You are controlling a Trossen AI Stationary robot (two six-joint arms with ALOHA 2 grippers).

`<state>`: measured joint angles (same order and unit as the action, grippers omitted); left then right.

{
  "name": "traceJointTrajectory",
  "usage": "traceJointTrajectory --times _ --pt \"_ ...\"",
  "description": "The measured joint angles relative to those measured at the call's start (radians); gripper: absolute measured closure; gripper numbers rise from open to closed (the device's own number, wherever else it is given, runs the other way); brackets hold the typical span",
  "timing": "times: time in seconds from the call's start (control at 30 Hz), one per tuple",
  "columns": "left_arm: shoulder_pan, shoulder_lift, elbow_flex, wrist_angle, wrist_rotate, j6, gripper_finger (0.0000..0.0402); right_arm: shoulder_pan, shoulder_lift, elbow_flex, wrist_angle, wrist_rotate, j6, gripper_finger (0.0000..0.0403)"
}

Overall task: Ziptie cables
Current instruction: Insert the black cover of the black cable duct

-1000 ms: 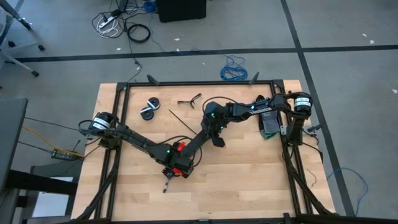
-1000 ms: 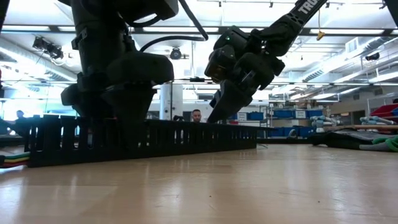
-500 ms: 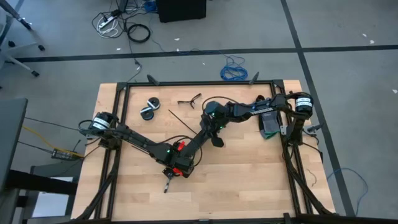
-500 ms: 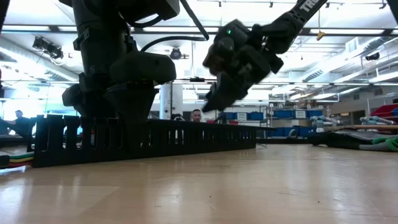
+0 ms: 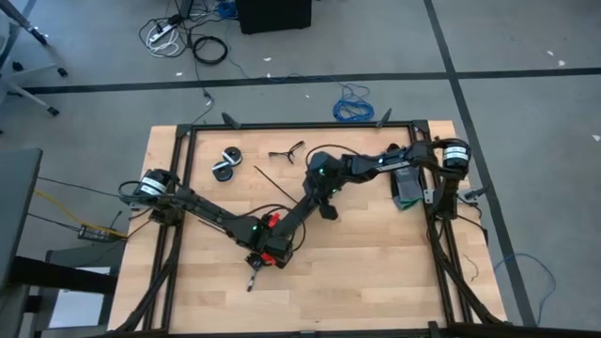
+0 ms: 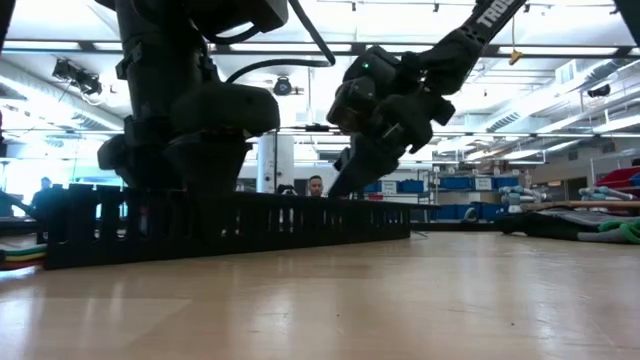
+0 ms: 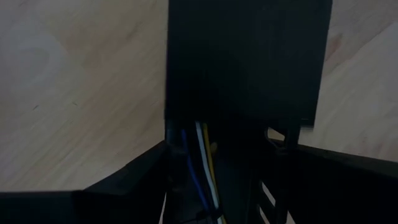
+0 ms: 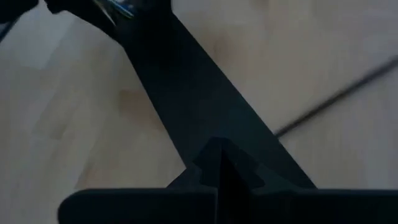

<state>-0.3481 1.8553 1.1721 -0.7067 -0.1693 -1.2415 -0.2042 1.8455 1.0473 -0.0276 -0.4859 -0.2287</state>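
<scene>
Left pincer (image 5: 266, 252) sits low over the black slotted strip (image 6: 250, 225), pinching its sides around the cables (image 7: 202, 165), wires the left wrist view reveals, while right pincer's (image 5: 324, 199) fingers press together.

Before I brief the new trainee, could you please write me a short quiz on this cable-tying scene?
1. True or false: the blue coiled cable lies on the table.
2. In the view from the left hand, what runs inside the black perforated strip? A: blue, white and yellow wires. B: a roll of tape. C: a screwdriver.
3. Which hand is closer to the green-and-black item?
Key: 1 false, it lies on the floor beyond the table. 2 A. 3 the right hand.
</scene>
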Motion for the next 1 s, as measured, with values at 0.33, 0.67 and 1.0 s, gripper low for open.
traceJointTrajectory --times 0.33,0.67,1.0 --pt "-0.003 -0.001 0.0 -0.006 0.015 -0.001 0.0161 0.057 0.057 0.003 0.112 -0.015 0.088 0.0402" --pt "0.001 -0.001 0.0 -0.006 -0.004 -0.004 0.0161 -0.015 -0.038 0.001 0.057 -0.039 0.051 0.0402" --pt "-0.004 -0.001 0.0 -0.01 -0.001 -0.013 0.0161 -0.056 -0.007 -0.006 -0.015 0.0 -0.013 0.0402"
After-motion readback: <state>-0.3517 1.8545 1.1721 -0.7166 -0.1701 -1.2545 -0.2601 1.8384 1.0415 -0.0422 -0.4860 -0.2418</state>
